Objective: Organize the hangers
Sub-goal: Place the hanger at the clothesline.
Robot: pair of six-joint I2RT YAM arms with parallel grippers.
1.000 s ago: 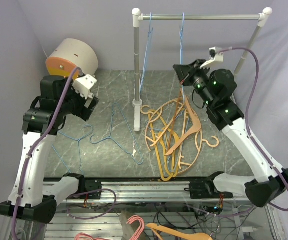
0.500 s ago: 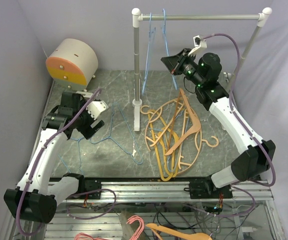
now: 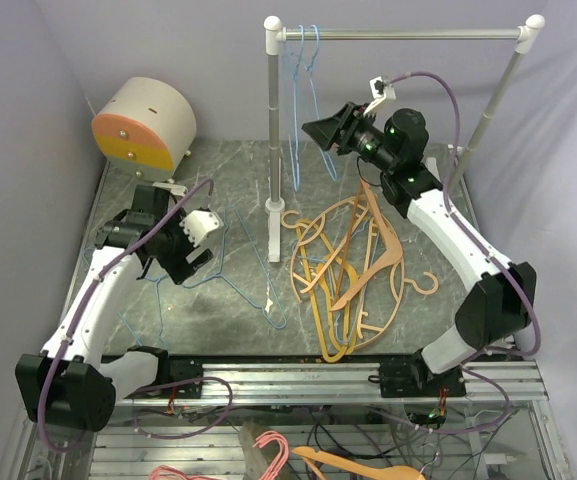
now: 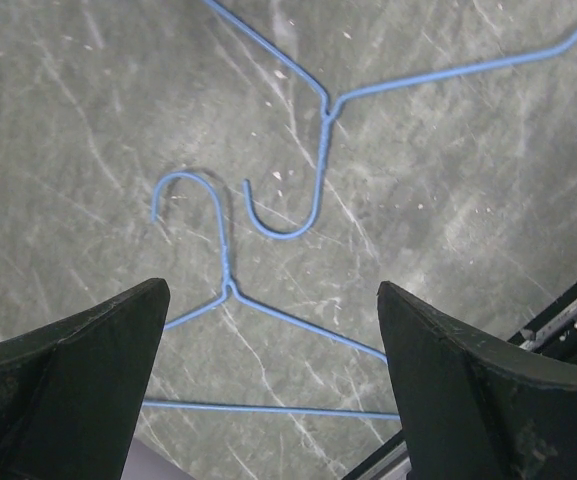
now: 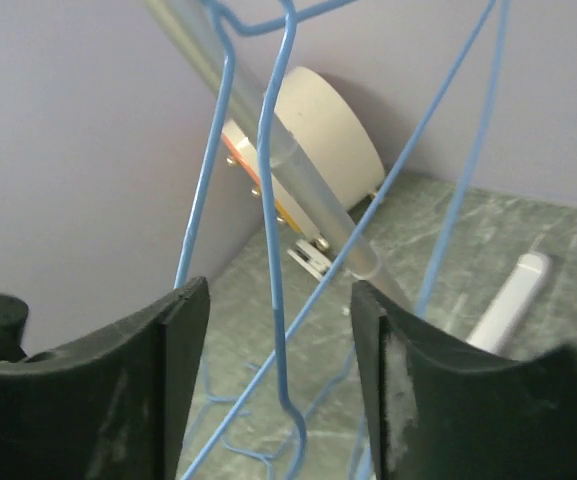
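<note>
Early in the sorting, with most left to hang.
Nearest, hovering with left gripper spread wide over blue wire hangers lying flat on the table; further in, yet to lift a tangled pile of orange hangers; at the back, keeping right gripper parted around, not pinching, one of two hung blue hangers on the rail.

Marble table: blue hangers, orange hangers piled.

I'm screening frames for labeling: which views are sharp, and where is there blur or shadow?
Left wrist: blue wire hangers crisp, evenly lit. Right wrist: the close rail looks soft; hanging hangers clearer. Top external: even light, one soft shadow on the table.
</note>
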